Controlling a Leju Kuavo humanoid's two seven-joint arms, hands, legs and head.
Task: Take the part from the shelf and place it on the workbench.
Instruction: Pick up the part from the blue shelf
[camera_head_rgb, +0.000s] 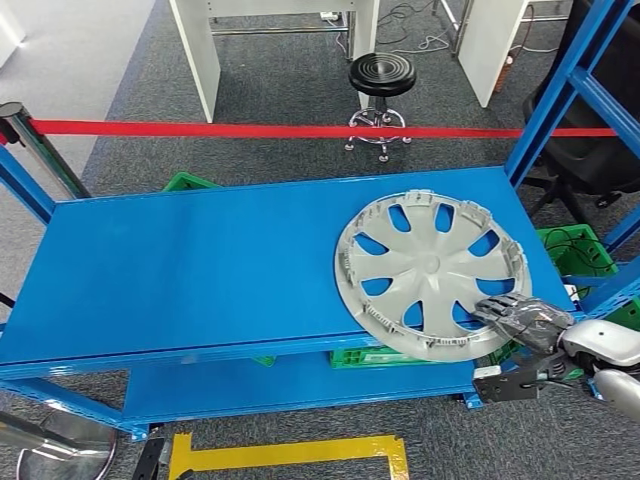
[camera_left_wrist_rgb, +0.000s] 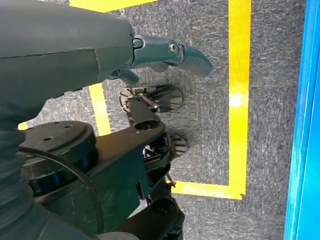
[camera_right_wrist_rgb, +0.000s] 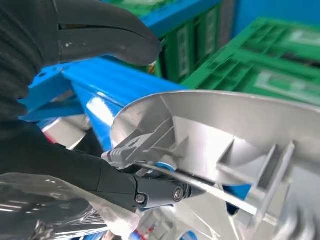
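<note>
My right hand is open at the hubcap rim, thumb clear of it, fingers on the inner side; it's lying on the shelf. Left hand is hanging empty, fingers apart. No legible writing.

Lighting: bright, even, from overhead; shadows soft and faint. Blue shelf: broad pale sheen across its top, no hard glare. Wheel cover on the shelf: evenly lit, sharp in the head view. Head view: straight lines bow slightly toward the edges. Right wrist view: shelf beam beside the wheel cover carries a white highlight; green crates behind it are soft; close foreground blurred. Left wrist view: yellow floor tape shows a glare patch; carpet crisp.
</note>
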